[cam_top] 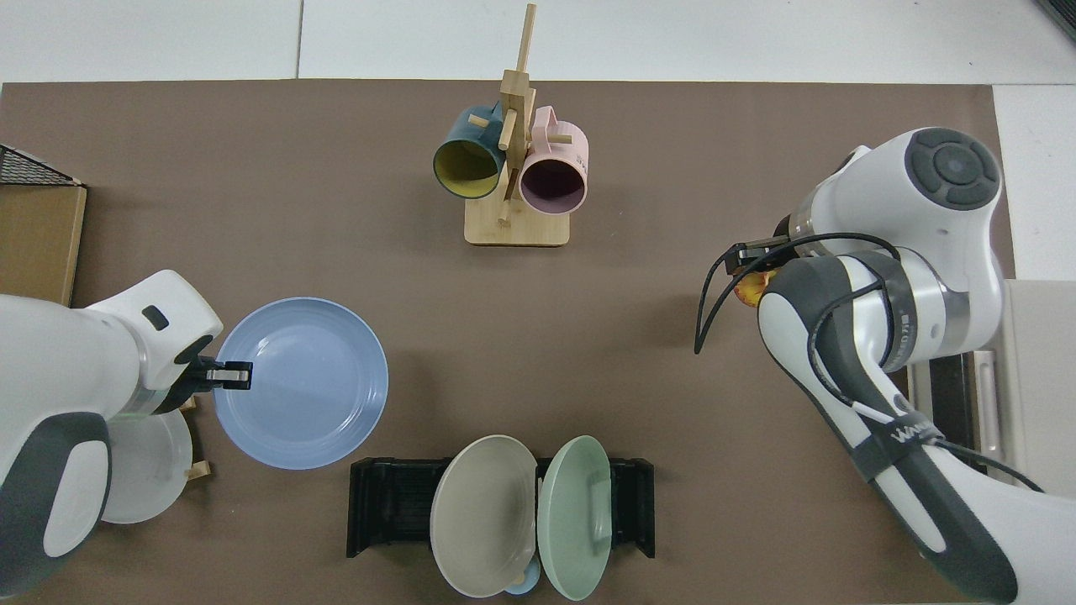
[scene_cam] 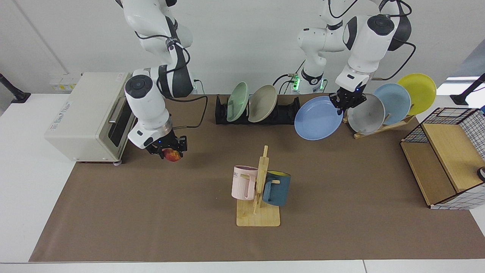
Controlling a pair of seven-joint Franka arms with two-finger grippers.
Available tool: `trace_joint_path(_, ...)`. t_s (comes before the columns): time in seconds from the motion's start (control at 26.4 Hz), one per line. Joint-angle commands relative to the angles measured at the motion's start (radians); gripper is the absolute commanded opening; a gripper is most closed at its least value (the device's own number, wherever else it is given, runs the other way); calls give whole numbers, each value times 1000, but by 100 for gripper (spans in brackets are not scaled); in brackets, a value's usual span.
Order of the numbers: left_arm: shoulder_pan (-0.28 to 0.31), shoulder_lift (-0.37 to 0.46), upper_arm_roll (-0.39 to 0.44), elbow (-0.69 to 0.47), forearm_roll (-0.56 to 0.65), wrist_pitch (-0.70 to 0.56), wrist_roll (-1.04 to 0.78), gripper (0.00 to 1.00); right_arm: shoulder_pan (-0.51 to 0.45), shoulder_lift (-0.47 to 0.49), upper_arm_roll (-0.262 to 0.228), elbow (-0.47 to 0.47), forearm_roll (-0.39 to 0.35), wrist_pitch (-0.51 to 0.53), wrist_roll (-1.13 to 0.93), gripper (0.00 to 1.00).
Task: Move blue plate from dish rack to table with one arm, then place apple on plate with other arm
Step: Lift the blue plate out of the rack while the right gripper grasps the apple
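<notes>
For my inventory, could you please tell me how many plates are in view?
6: green plate and beige plate in the black rack; blue plate in the left pincer; grey, pale blue, yellow on the wooden stand.

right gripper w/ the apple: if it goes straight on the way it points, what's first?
The right gripper, shut on the apple, points down: it likely meets the bare brown mat just below; nothing else shows there.

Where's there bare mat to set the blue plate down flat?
Bare mat lies between the dish rack and mug stand, under the blue plate in the left claw. Crowded beside the wooden plate stand.
</notes>
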Motion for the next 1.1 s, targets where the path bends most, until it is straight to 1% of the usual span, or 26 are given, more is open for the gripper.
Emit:
trace_joint_path(0.0, -9, 94, -6, 27, -64, 73, 15, 0, 0, -79, 2, -9, 22, -38, 12, 0)
trace_joint_path(0.19, -15, 178, -7, 17, -140, 177, 16, 0, 0, -116, 3, 5, 24, -82, 17, 0)
trace_joint_path(0.3, -18, 227, -17, 9, -209, 229, 18, 0, 0, -135, 3, 7, 22, -99, 19, 0)
trace_joint_path(0.45, -52, 308, -20, 9, -304, 323, 27, 0, 2, -141, 3, 5, 24, -102, 20, 0)
trace_joint_path(0.57, -52, 345, -23, 7, -366, 342, 125, 0, 9, -145, 6, 7, 33, -101, 31, 0)
trace_joint_path(0.68, -54, 356, -23, -5, -508, 358, 206, 0, 19, -145, 9, 7, 53, -99, 78, 0)
trace_joint_path(0.79, -60, 362, -26, -32, -600, 429, 250, 0, 22, -145, 9, 30, 53, -99, 89, 0)
trace_joint_path(0.87, -84, 396, -30, -43, -649, 478, 269, 0, 22, -145, 9, 36, 53, -101, 89, 0)
trace_joint_path(0.98, -136, 442, -37, -60, -712, 587, 289, 0, 22, -145, 11, 39, 53, -102, 89, 0)
trace_joint_path(1.06, -150, 463, -40, -65, -751, 622, 296, 0, 22, -145, 11, 39, 53, -102, 89, 0)
